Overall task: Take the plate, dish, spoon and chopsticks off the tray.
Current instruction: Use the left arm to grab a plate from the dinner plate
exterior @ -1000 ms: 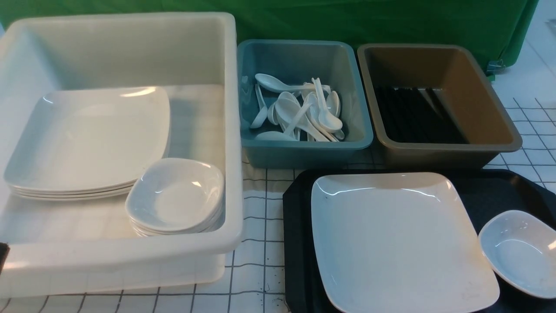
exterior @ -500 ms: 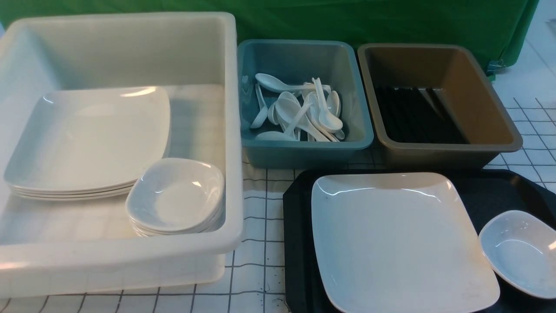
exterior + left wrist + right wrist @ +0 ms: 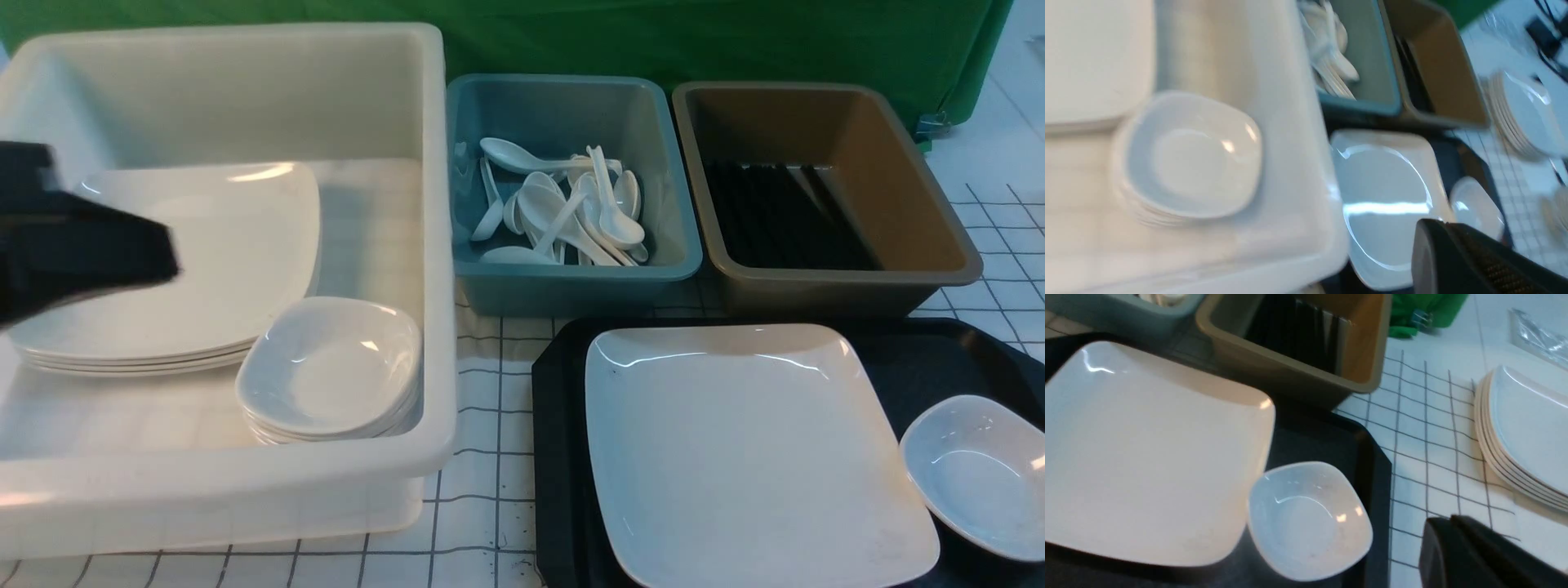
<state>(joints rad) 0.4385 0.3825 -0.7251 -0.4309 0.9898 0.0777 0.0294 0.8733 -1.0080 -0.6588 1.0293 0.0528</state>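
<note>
**A:** How much is left on the tray [image 3: 559, 457]?

**B:** The plate [image 3: 751, 449] and the dish [image 3: 976, 474]. The dish sits just beside the plate's right edge. No spoon or chopsticks show on the part in view.

**A:** So those two are done?

**B:** I'd judge so. The teal tub [image 3: 571, 286] holds a heap of white spoons [image 3: 571, 212], and the brown tub [image 3: 816, 290] holds black sticks [image 3: 775, 216]. Which ones came off this tray, I can't tell.

**A:** And the arms?

**B:** The left arm [image 3: 82, 237] hangs, blurred, over the plate stack [image 3: 204, 269] in the white tub [image 3: 229, 490]. The right arm [image 3: 1478, 559] is above the desk [image 3: 1433, 416], beside the tray. Both sets of jaws are together, gripping nothing.

**A:** About halfway, then?

**B:** Yes. The plate and dish are still to go, probably into the white tub.
</note>
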